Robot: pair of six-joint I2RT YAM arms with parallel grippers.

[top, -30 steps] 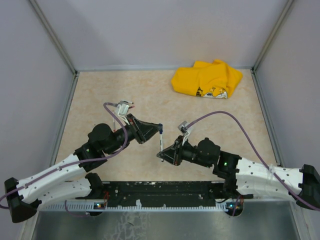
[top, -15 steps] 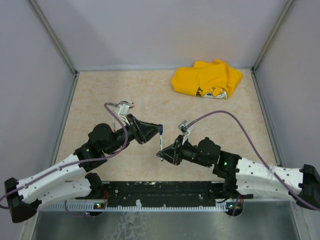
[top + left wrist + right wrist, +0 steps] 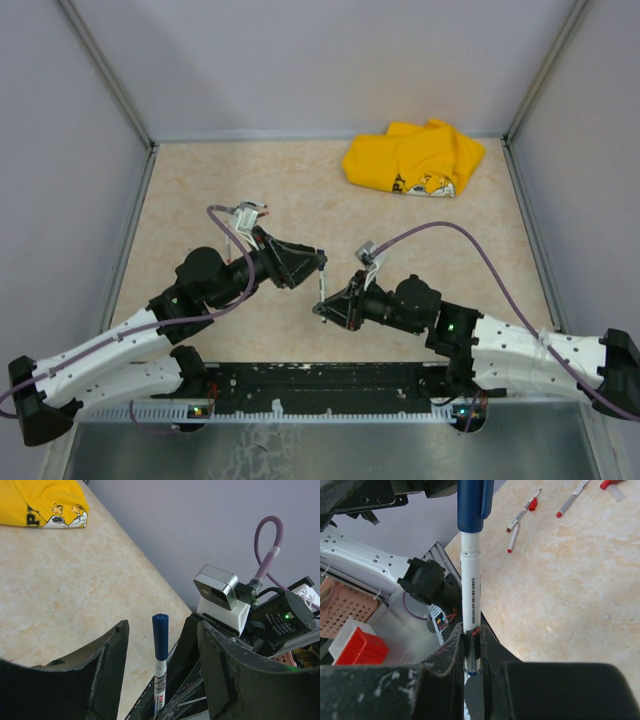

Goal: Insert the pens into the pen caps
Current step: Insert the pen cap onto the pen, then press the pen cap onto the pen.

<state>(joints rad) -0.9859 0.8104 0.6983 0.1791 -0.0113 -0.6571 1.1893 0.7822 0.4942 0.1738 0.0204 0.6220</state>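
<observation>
A white-barrelled pen with a blue pen cap pushed on its top end stands upright in my right gripper, which is shut on the barrel's lower end. In the left wrist view the same blue cap stands between the fingers of my left gripper, which is open, with a gap on each side of the cap. From above, the pen bridges the left gripper and the right gripper at mid-table.
Several loose pens with red ends lie on the table beyond the held pen. A crumpled yellow cloth sits at the back right. Grey walls enclose the table on three sides.
My left gripper has opened and let go of the blue cap, which stays on the pen. The right gripper and pen have hardly moved.
</observation>
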